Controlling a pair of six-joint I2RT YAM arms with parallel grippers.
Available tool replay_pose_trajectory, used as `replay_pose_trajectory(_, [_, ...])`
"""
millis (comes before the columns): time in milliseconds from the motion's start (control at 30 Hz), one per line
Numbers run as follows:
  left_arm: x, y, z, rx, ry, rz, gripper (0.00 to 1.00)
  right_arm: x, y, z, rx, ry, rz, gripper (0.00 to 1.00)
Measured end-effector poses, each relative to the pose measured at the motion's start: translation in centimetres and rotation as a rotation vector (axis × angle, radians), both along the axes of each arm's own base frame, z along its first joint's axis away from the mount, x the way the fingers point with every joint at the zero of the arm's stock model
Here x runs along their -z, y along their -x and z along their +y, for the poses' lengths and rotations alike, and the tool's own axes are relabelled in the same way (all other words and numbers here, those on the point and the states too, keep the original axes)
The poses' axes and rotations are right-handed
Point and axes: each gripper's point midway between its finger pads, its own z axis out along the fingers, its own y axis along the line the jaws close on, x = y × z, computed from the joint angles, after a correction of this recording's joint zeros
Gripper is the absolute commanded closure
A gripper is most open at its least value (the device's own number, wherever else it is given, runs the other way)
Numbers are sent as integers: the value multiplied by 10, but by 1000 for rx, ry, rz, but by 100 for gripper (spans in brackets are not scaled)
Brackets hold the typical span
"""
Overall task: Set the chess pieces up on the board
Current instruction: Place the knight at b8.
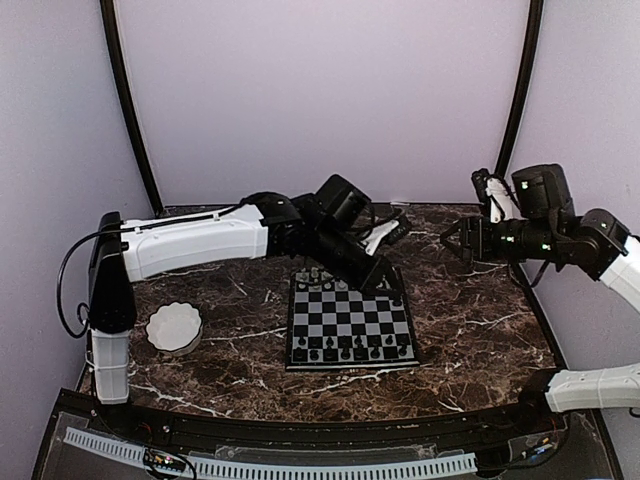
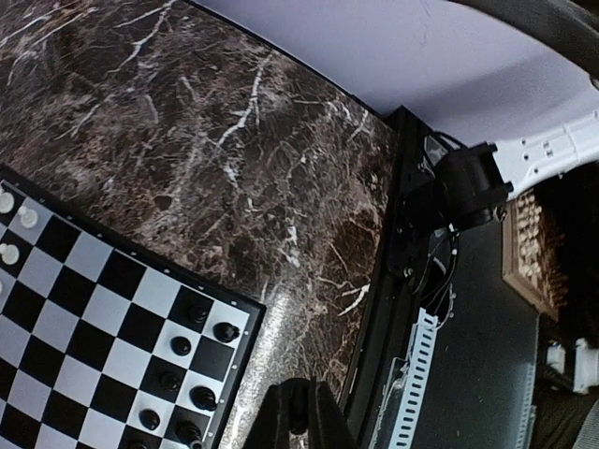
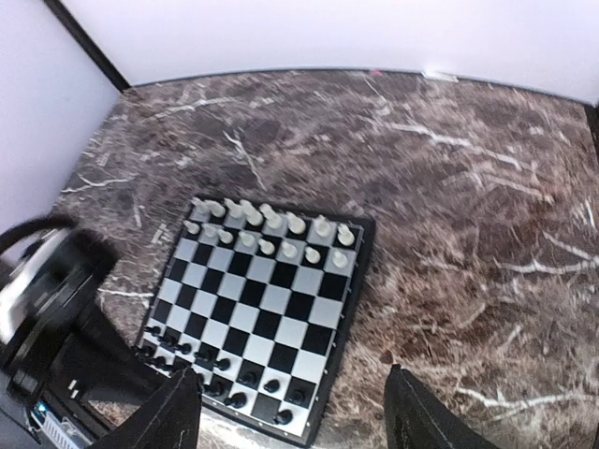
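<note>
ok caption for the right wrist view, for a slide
the board on dark marble seen past the open right tool, white pieces lined along its top edge, black pieces along the bottom

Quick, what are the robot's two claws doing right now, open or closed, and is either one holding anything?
Left gripper: closed, with a black chess piece between its fingers.
Right gripper: open and empty.

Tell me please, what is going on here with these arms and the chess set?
Two robot arms are setting up chess. The board has white pieces in two rows at the far end and black pieces at the near end. The left arm reaches over the far end; the left gripper holds a black piece. The right gripper hangs open and empty at the right.
</note>
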Motion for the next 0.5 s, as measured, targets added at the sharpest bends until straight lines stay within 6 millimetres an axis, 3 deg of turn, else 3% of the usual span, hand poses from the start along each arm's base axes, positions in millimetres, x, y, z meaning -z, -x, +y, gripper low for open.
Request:
replay_pose_trajectory(133, [11, 33, -16, 72, -53, -171, 100, 45, -13, -15, 116, 100, 140, 32])
replay_pose_trajectory(233, [25, 35, -19, 78, -84, -262, 100, 72, -13, -23, 157, 153, 224, 32])
replay_pose_trajectory(333, [51, 37, -16, 82, -144, -331, 100, 83, -10, -28, 174, 173, 267, 32])
replay_pose_trajectory(500, [79, 40, -16, 84, -212, -404, 100, 86, -9, -28, 173, 168, 283, 32])
